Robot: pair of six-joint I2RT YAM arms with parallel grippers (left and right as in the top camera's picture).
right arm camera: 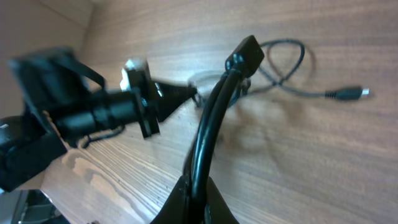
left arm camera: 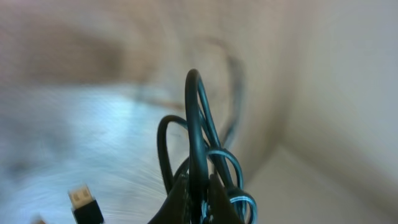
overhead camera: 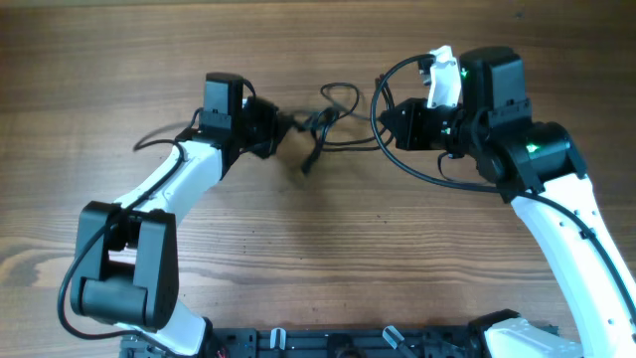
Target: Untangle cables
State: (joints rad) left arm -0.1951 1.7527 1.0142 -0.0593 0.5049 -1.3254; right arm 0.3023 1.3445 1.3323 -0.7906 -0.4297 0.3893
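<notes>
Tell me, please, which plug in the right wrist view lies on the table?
The silver-tipped plug at far right; the blocky plug is raised on the cable the right tool holds.

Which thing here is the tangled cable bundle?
Above the wooden table, midway between the two white arms, thin black cables run from the left tool to the right tool. Unlike the arms' thicker wires, they loop loosely and end in plugs.
</notes>
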